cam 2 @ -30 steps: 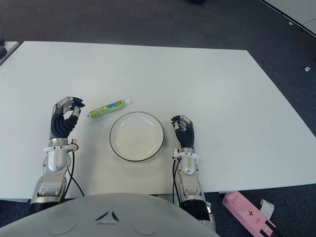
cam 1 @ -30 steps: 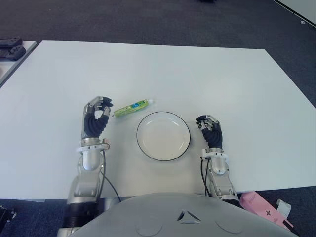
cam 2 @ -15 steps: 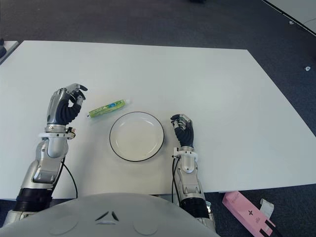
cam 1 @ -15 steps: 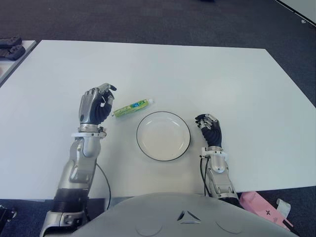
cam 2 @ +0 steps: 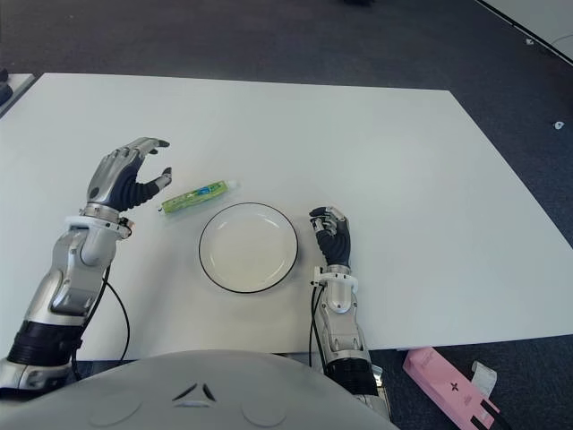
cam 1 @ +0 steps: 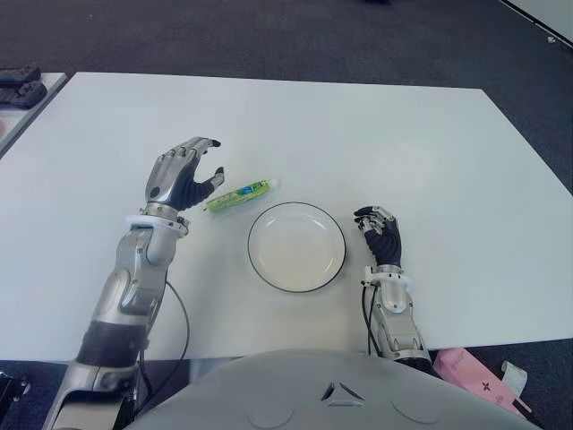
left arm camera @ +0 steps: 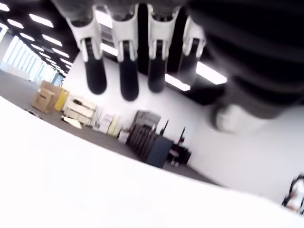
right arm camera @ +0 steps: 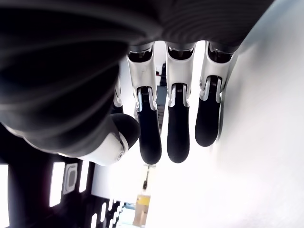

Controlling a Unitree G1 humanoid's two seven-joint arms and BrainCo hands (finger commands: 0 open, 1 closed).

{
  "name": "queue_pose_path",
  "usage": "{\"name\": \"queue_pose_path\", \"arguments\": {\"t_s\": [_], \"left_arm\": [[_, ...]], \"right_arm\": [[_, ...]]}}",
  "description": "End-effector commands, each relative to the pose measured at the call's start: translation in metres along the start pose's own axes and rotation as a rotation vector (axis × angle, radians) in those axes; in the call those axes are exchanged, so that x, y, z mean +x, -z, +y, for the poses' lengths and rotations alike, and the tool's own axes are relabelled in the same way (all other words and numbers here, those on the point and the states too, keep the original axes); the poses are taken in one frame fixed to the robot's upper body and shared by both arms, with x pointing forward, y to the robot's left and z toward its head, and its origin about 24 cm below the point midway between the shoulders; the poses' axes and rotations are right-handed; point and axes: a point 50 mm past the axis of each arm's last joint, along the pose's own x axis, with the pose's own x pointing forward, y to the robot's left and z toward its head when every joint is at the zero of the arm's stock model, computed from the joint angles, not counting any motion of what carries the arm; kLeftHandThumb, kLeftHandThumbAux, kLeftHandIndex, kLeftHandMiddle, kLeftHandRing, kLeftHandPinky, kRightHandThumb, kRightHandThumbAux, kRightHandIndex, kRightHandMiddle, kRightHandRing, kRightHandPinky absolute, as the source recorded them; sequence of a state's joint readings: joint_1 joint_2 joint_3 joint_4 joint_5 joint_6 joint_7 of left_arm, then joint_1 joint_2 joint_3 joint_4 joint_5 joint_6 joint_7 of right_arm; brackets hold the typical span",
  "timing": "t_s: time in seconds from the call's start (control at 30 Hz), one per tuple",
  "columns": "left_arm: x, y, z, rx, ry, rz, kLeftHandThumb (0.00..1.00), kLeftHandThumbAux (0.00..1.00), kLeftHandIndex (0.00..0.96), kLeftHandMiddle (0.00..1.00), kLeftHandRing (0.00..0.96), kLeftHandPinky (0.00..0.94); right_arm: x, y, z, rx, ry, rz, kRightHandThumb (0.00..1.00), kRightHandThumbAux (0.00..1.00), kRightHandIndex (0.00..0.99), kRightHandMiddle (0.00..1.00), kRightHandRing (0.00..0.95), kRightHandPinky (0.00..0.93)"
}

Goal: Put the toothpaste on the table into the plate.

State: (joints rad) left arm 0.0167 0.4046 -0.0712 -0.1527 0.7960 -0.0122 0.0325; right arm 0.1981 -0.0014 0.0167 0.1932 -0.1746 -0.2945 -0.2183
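Observation:
A green and yellow toothpaste tube (cam 1: 238, 196) lies on the white table (cam 1: 358, 125), just beyond the left rim of a round white plate with a dark rim (cam 1: 296, 212). The plate holds nothing. My left hand (cam 1: 185, 175) is raised above the table just left of the tube, its fingers spread and holding nothing. My right hand (cam 1: 380, 236) shows to the right of the plate with its fingers curled, nothing in them.
A pink box (cam 1: 474, 375) shows below the table's front edge at the right. Dark objects (cam 1: 18, 85) sit on a neighbouring surface at the far left.
My left hand has lifted, moved forward toward the tube and gone from curled to spread. The tube, plate and right hand have not moved.

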Motion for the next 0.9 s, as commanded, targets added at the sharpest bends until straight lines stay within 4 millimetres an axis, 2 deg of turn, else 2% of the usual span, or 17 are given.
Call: {"name": "queue_pose_path", "arguments": {"t_s": [0.03, 0.2, 0.43, 0.7, 0.9], "left_arm": [[0.013, 0.0, -0.007, 0.091, 0.087, -0.005, 0.471, 0.369, 0.028, 0.141, 0.173, 0.242], [0.021, -0.001, -0.009, 0.2, 0.203, -0.023, 0.461, 0.287, 0.004, 0.096, 0.13, 0.196], [0.031, -0.004, -0.013, 0.265, 0.333, -0.04, 0.43, 0.207, 0.0, 0.026, 0.035, 0.079], [0.045, -0.005, -0.021, 0.329, 0.484, -0.069, 0.423, 0.173, 0.0, 0.001, 0.001, 0.026], [0.052, -0.004, -0.029, 0.349, 0.591, -0.093, 0.419, 0.175, 0.0, 0.0, 0.0, 0.004]], "right_arm": [[0.0, 0.003, 0.0, 0.0, 0.002, 0.021, 0.695, 0.738, 0.418, 0.457, 0.447, 0.447], [0.0, 0.004, 0.0, -0.002, 0.001, 0.019, 0.694, 0.738, 0.418, 0.455, 0.447, 0.455], [0.0, 0.004, 0.0, -0.006, -0.002, 0.018, 0.692, 0.739, 0.418, 0.452, 0.443, 0.441], [-0.002, 0.005, -0.001, -0.001, -0.009, 0.013, 0.693, 0.738, 0.419, 0.455, 0.441, 0.429], [-0.002, 0.005, -0.002, -0.003, -0.01, 0.015, 0.698, 0.737, 0.419, 0.476, 0.463, 0.466]]}}
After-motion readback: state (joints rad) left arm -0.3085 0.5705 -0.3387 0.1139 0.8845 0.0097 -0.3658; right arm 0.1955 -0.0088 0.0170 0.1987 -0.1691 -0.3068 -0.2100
